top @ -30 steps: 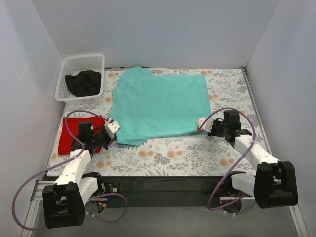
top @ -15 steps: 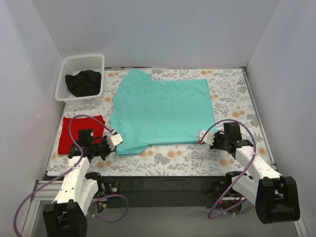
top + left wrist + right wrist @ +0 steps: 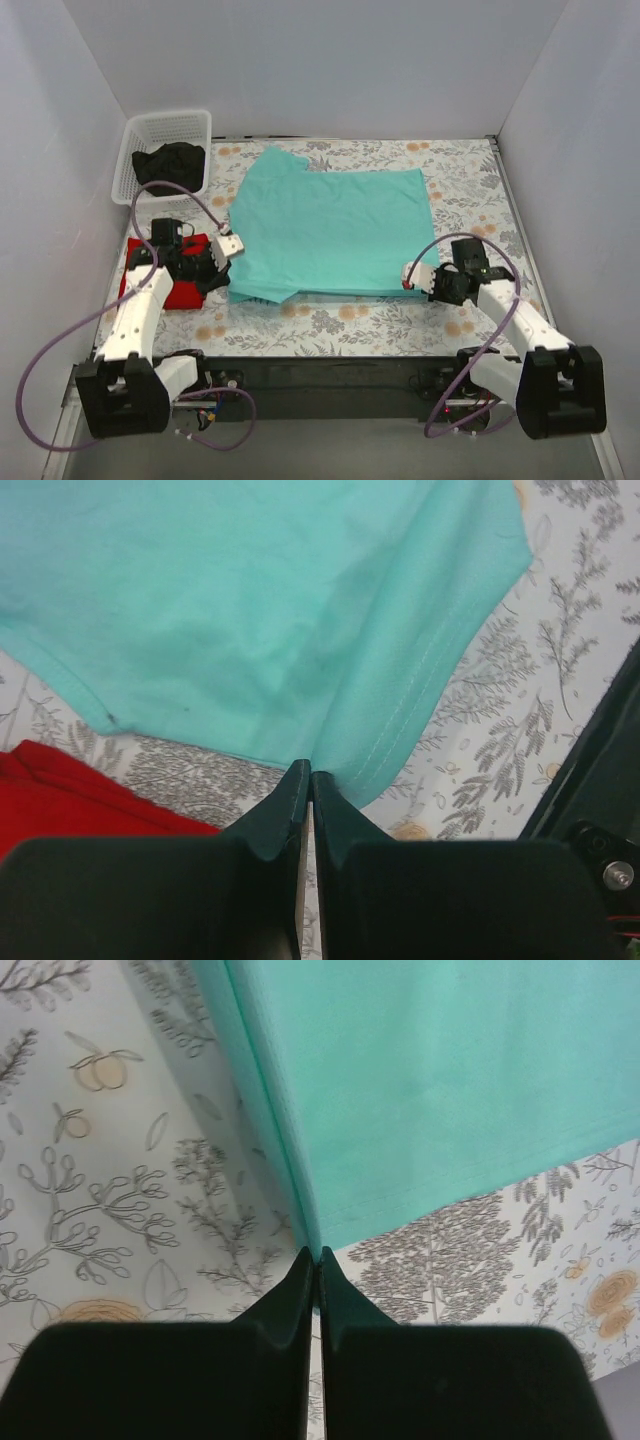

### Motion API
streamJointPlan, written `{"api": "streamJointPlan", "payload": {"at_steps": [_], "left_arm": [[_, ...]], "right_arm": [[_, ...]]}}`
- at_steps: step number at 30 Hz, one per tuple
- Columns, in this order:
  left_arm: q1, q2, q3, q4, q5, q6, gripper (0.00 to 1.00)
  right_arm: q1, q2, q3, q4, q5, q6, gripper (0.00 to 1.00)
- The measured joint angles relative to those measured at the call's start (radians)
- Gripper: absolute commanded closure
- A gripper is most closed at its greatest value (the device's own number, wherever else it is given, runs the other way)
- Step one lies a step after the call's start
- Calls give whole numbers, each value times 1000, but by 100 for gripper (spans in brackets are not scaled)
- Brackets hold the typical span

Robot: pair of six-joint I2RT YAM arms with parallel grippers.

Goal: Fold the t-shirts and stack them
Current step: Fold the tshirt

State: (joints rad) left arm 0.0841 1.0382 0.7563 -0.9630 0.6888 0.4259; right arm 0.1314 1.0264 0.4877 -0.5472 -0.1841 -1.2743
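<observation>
A teal t-shirt (image 3: pixel 330 230) lies spread over the middle of the floral table. My left gripper (image 3: pixel 228 250) is shut on its near left edge; in the left wrist view the pinched cloth (image 3: pixel 340 660) rises from the shut gripper (image 3: pixel 309 775). My right gripper (image 3: pixel 412 277) is shut on the near right corner; the right wrist view shows the hem (image 3: pixel 420 1090) running up from the shut gripper (image 3: pixel 317 1255). A folded red t-shirt (image 3: pixel 185 272) lies at the left under my left arm, also in the left wrist view (image 3: pixel 70 790). A black shirt (image 3: pixel 168 165) sits in the basket.
A white plastic basket (image 3: pixel 165 128) stands at the back left corner. White walls close in the table on three sides. Floral tablecloth (image 3: pixel 460 190) shows bare to the right of the teal shirt and along the near edge.
Both grippers keep hold of the teal shirt. The left arm rose a little over the red shirt, and the shirt's near edge now lies straighter. The right gripper moved slightly nearer.
</observation>
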Motion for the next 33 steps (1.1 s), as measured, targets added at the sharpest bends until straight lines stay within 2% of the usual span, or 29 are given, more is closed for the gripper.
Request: {"api": "streamJointPlan", "payload": {"at_steps": [5,10,19,23,33], "left_arm": [[-1,282,232,42,-1,-90,100],[-33,463,381,69,-45,-148,100],[-122,751,639,97,-136,-181,100],[-136,808,689,105,-168,-179,100],[-137,839,688,137,-214,-180,100]], "right_arm": [[0,229,223,-32,-10,45,99],[0,400,417,-74,-30,67,99],[0,584,560,-127,-20,67,99],[0,635,586,-137,-12,66,99],[0,715,628,-141,-3,66,99]]}}
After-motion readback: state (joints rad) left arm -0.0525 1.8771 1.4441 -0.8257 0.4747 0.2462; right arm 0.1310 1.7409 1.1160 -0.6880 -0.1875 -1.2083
